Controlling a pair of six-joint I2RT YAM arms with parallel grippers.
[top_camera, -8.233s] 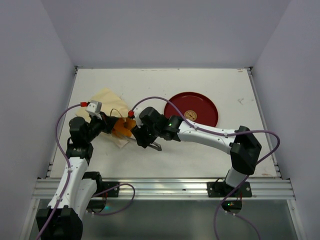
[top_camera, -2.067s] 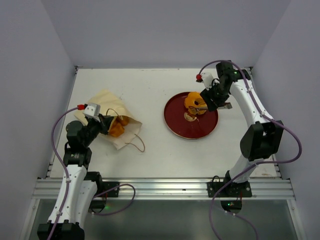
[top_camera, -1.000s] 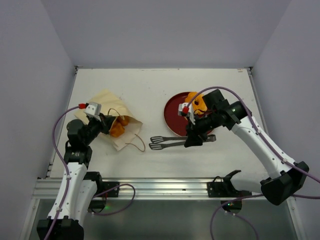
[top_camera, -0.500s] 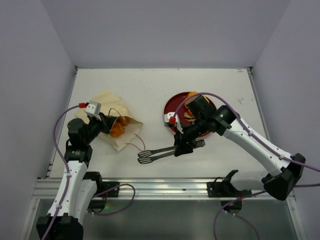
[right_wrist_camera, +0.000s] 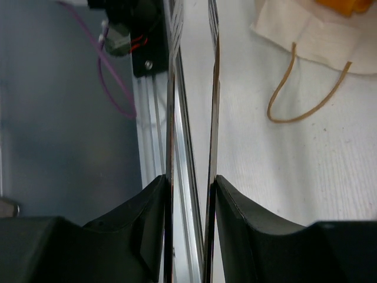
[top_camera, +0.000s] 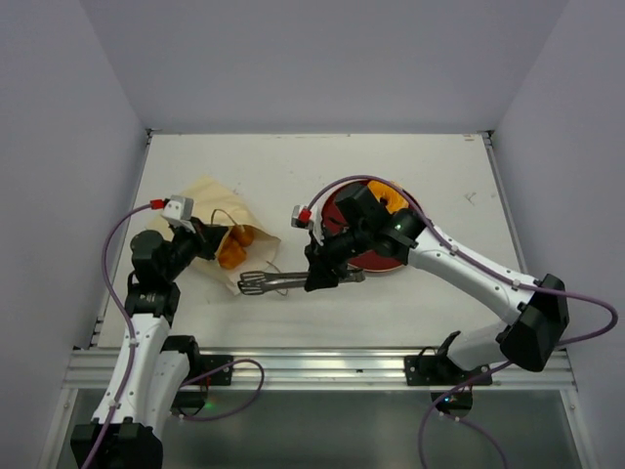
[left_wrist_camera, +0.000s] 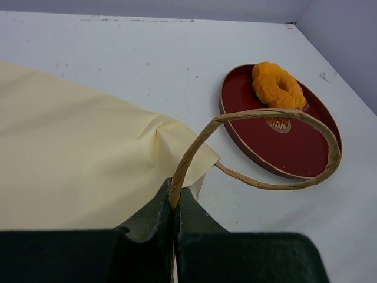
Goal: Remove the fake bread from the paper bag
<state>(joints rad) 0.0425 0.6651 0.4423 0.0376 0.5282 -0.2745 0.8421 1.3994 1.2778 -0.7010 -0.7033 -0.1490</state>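
The paper bag lies on its side at the left, with orange fake bread showing in its mouth. My left gripper is shut on the bag's brown loop handle, pinched at the fingertips. My right gripper is shut on metal tongs. Their open tips point left, just right of the bag's mouth and well above the table. A ring doughnut lies on the red plate. It also shows in the left wrist view.
The bag's other loop handle lies loose on the table beneath the tongs' arms. The table's near metal rail runs below. Grey walls close the left, back and right sides.
My right arm has swung left from the plate to beside the bag with the tongs. The doughnut stays on the plate. The left gripper has kept its hold on the handle.
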